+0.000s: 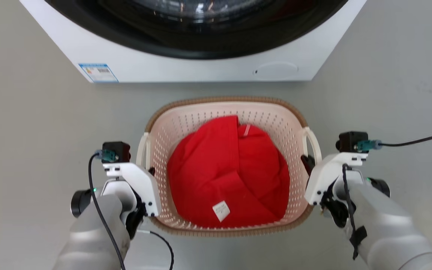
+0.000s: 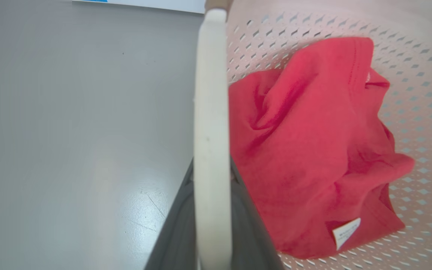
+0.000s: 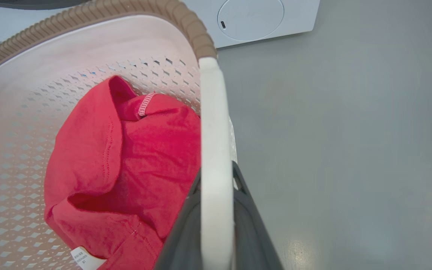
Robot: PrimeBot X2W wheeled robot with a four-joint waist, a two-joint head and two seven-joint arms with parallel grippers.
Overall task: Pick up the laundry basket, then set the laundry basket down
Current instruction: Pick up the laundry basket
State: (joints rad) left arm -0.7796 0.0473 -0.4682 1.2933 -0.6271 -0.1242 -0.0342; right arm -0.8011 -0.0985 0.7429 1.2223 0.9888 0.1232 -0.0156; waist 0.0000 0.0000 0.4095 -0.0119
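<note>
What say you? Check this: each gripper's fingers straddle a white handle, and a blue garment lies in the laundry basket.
Wrong colour: the garment in the laundry basket is red, not blue, as the head view shows. The rest stands.

Laundry basket (image 1: 276, 120): matt cream plastic, pierced with small holes. Its brown rim (image 1: 219, 99) is ribbed like weave and its handle (image 2: 210, 112) is smooth. Red garment (image 1: 227, 172): soft knit cloth. Grey floor (image 1: 32, 131): smooth, with a faint sheen. Washing machine (image 1: 186, 69): smooth white casing and a glossy dark door (image 1: 201, 41).
</note>
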